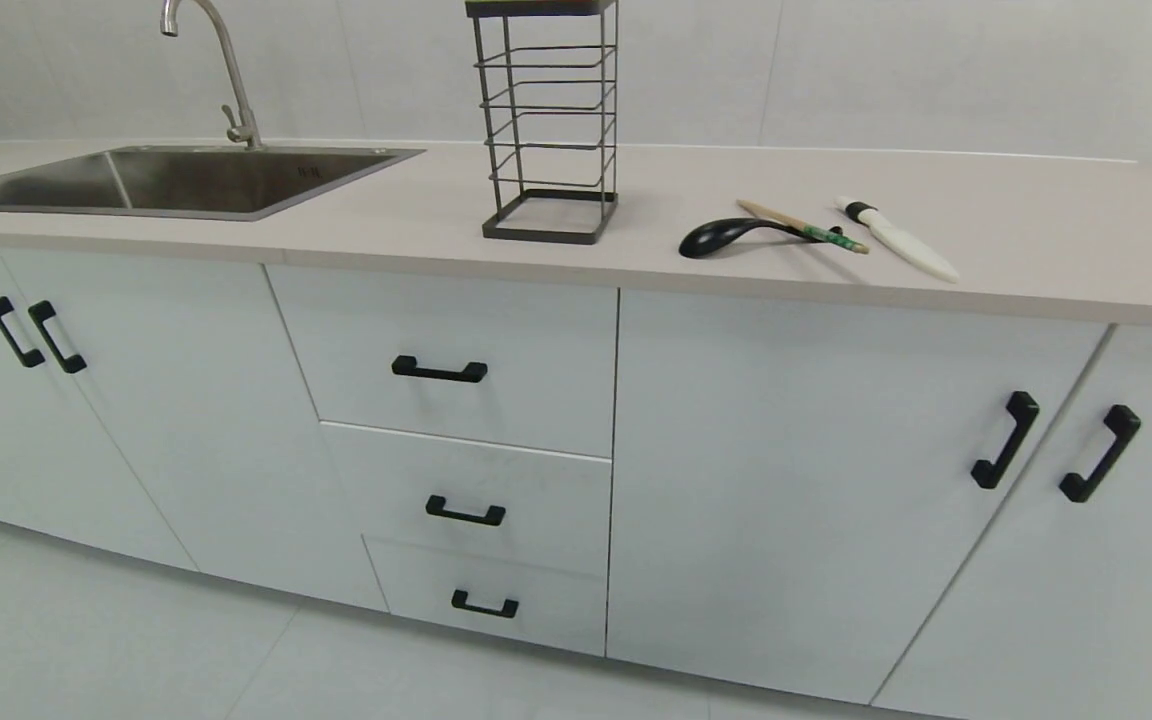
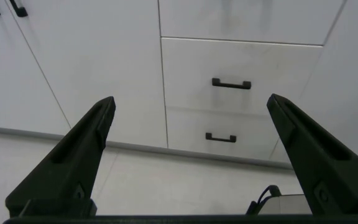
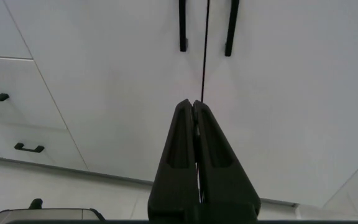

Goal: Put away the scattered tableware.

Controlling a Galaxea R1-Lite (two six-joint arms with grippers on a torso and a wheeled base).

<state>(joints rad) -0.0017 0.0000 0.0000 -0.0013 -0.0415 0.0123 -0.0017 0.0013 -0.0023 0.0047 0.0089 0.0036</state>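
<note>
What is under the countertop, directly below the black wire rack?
Three stacked drawers, all shut, each with one black handle. Their contents are hidden behind the white fronts.

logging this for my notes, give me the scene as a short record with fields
tableware: black spoon, chopsticks, white knife
location: loose on the counter, right of the wire rack
wire rack: upright, between sink and tableware
left pincer: open, facing the lower drawers
right pincer: shut, facing cabinet doors
task state: nothing put away yet
</note>
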